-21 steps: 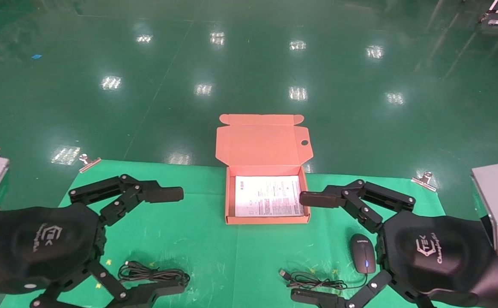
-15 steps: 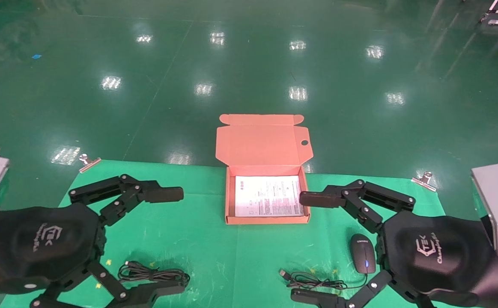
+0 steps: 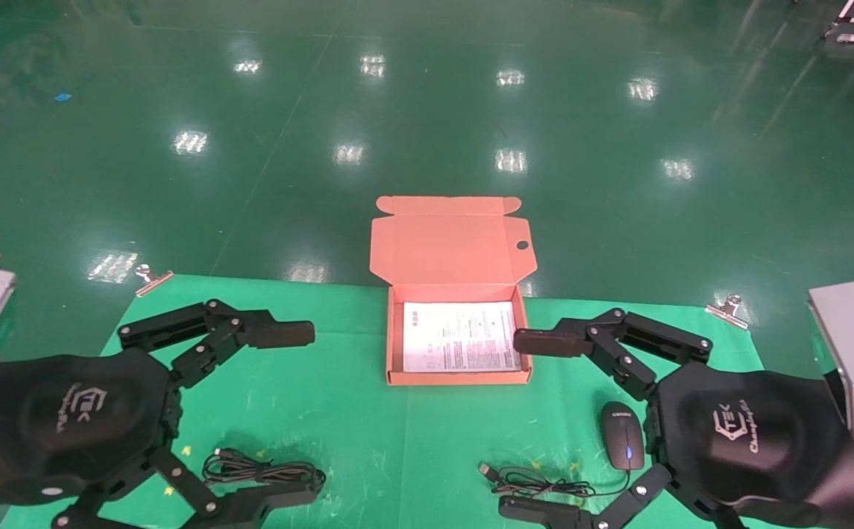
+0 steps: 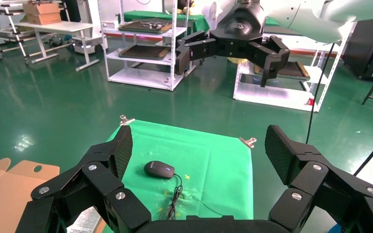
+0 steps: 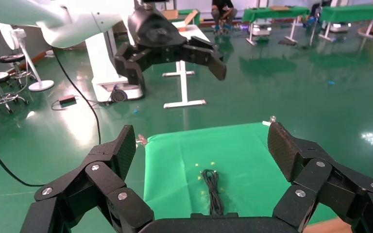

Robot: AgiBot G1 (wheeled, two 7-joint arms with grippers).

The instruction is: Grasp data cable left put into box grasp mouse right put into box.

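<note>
Green factory floor gleams beyond my table [image 3: 346,411], which is covered in a green cloth pinned at its far corners with metal clips. At the middle of the far edge stands the box [image 3: 458,378], lid thrown back over the edge so the opening faces up; only a white printed sheet [image 3: 459,336] lies on its bottom, so I judge nothing has been packed yet.

I have the left gripper [image 3: 291,415] hanging over the left half of the table, released and spread wide. The data cable [image 3: 263,470] lies coiled on the cloth near the near edge, far below the spread fingers. It looks floppy, so I would close across the thickest part of the bundle to keep loops from trailing.

My right gripper [image 3: 537,425] mirrors that pose over the right half, likewise released and holding nothing. The mouse [image 3: 623,435] sits flat on the right half of the cloth, blue wheel lit, far below the gripper, its cord bunched loosely toward the middle of the table. Each item lies on the side of the arm meant to take it, with the box reachable by both.
</note>
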